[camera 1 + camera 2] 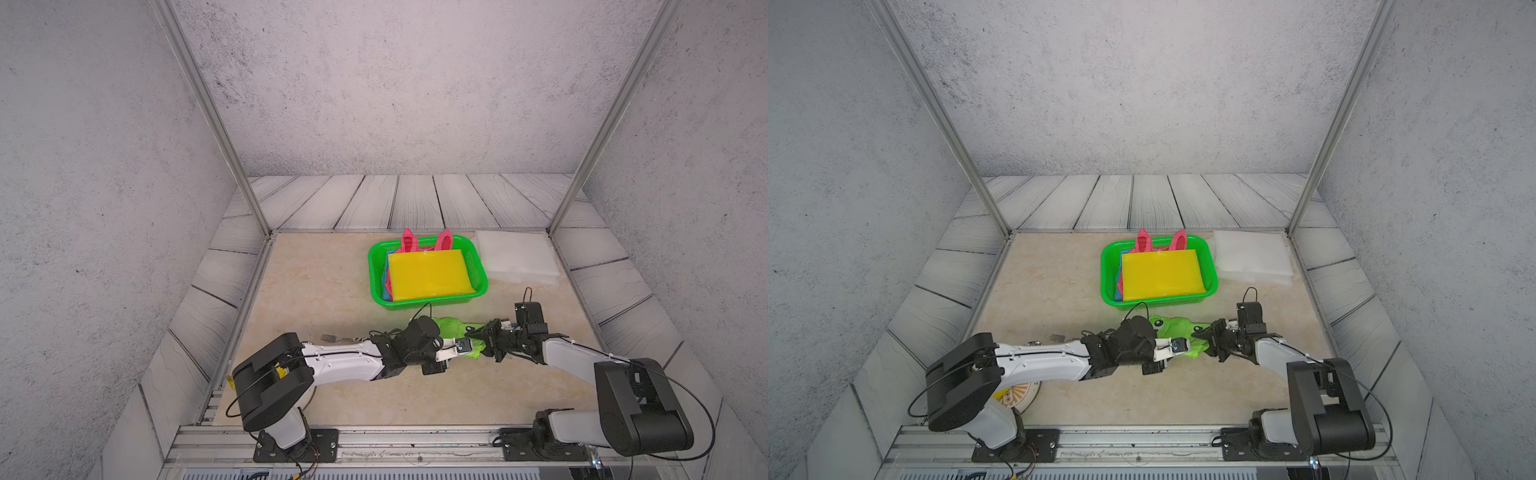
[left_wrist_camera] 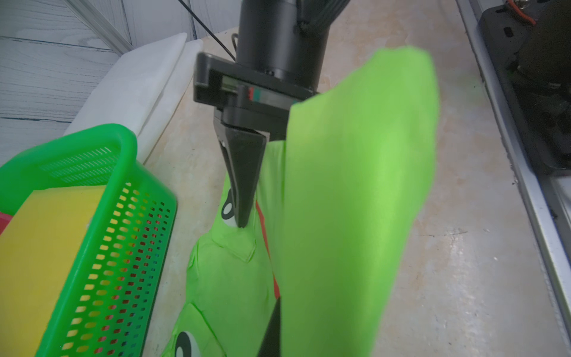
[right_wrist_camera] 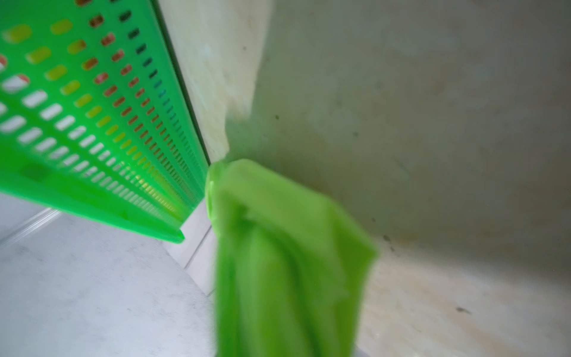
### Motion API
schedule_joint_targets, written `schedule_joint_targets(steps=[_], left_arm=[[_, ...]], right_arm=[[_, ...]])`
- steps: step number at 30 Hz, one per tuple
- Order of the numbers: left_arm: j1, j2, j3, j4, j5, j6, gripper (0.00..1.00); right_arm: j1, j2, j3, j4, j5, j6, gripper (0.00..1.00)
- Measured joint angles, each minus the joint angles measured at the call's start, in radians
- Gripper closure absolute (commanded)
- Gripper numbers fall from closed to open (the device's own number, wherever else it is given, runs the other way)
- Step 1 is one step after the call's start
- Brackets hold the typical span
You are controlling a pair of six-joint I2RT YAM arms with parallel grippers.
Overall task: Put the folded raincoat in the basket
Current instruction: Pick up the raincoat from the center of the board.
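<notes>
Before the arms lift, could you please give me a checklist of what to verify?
1. left fingers shut on raincoat: ok.
2. right fingers shut on raincoat: not ok, still closing.
3. Whole raincoat off the table: not ok, part lies on it.
4. Path to basket: nothing between, ok.
5. Room in basket: yellow pack covers it; cannot tell.

My two top views look down from high over the near edge, side by side, facing the back wall (image 1: 395, 83), and both take in the whole table (image 1: 332, 291) from afar. My left wrist camera looks from close by over the raincoat (image 2: 355, 185) toward my right claw (image 2: 242, 222) and the basket (image 2: 123, 145). My right wrist camera sits nearer still, low beside the basket's holed side, and shares raincoat and basket with it.
</notes>
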Motion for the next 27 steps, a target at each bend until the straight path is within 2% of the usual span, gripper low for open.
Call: schedule_joint_targets(steps=[1, 2, 3, 5, 6, 11, 17, 20, 27], left_arm=[[0.001, -0.001, 0.003, -0.011, 0.006, 0.004, 0.71], [0.003, -0.002, 0.01, -0.028, 0.015, 0.007, 0.56], [0.008, -0.003, 0.027, -0.065, 0.04, 0.011, 0.47], [0.023, -0.01, 0.069, -0.144, 0.1, 0.012, 0.44], [0.037, -0.016, 0.098, -0.194, 0.137, 0.013, 0.36], [0.124, -0.079, 0.246, -0.462, 0.333, 0.036, 0.3], [0.22, -0.182, 0.35, -0.807, 0.521, 0.108, 0.28], [0.269, -0.208, 0.383, -0.95, 0.565, 0.135, 0.16], [0.414, -0.262, 0.431, -1.115, 0.576, 0.139, 0.14]], right_arm=[[0.001, -0.003, 0.001, 0.001, -0.002, 0.004, 0.99], [0.003, -0.006, 0.001, -0.002, -0.002, 0.008, 1.0], [0.004, -0.012, 0.002, -0.008, -0.001, 0.005, 1.0], [0.004, -0.031, 0.005, -0.024, -0.001, -0.005, 1.0], [0.004, -0.045, 0.006, -0.035, -0.001, -0.011, 1.0], [0.004, -0.164, 0.024, -0.135, 0.009, -0.1, 1.0], [0.004, -0.347, 0.094, -0.325, 0.034, -0.32, 1.0], [0.004, -0.403, 0.141, -0.402, 0.034, -0.433, 1.0], [0.004, -0.462, 0.245, -0.494, 0.029, -0.624, 1.0]])
